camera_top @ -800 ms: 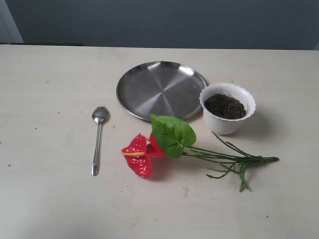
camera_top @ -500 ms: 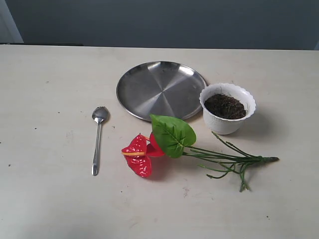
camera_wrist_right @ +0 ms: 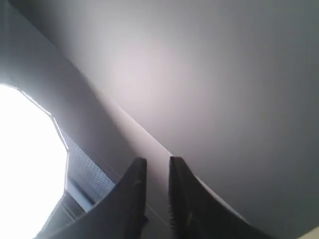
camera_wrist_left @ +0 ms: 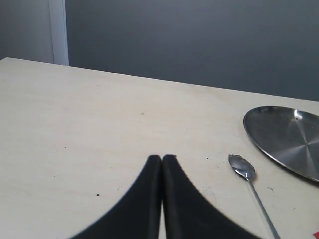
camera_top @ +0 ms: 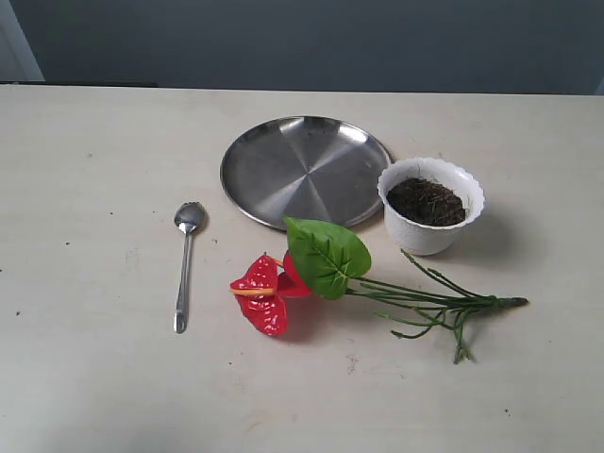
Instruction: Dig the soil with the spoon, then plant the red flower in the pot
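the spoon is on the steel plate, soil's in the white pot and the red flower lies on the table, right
No: the exterior view shows the spoon on the table, left of the steel plate, apart from it. The soil is in the white pot; the red flower lies on the table.

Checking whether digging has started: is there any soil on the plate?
No, the plate is bare and shiny; the soil sits only in the pot.

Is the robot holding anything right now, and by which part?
Nothing is held. Both the left gripper and the right gripper are empty; the slim silver metal spoon and the red artificial flower lie untouched on the pale table.
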You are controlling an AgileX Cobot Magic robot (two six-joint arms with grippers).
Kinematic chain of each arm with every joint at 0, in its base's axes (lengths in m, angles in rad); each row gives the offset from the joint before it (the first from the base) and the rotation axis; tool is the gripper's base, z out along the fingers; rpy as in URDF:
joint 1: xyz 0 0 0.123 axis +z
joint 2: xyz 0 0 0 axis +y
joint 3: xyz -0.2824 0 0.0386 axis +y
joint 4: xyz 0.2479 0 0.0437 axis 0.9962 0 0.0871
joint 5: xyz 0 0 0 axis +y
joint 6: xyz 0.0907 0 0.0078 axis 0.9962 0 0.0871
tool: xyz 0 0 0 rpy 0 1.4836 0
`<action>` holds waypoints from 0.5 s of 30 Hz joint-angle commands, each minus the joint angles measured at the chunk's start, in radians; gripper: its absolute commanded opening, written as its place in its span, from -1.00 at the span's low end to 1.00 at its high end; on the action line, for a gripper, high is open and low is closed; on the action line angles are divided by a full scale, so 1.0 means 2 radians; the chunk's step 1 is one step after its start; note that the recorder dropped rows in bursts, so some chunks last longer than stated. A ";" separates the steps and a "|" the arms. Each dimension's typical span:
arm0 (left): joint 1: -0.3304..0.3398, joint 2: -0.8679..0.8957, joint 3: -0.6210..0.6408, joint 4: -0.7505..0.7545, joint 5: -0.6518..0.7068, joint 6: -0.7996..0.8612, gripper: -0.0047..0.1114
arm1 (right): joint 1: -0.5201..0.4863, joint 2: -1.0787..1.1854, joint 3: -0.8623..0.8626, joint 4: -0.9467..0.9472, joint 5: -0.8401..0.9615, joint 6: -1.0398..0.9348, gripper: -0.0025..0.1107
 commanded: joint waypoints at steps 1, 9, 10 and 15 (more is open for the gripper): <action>-0.003 -0.002 0.001 0.001 -0.008 -0.001 -0.91 | -0.001 -0.003 0.002 0.175 -0.022 -0.049 -0.65; -0.003 -0.002 0.001 0.001 -0.008 -0.001 -0.91 | -0.001 0.136 -0.170 -0.080 0.082 -0.208 -0.65; -0.003 -0.002 0.001 0.001 -0.008 -0.001 -0.91 | -0.001 0.166 -0.199 -0.123 0.088 -0.188 -0.65; -0.003 -0.002 0.001 0.001 -0.008 -0.001 -0.91 | 0.000 0.356 -0.381 -0.354 0.064 -0.104 -0.65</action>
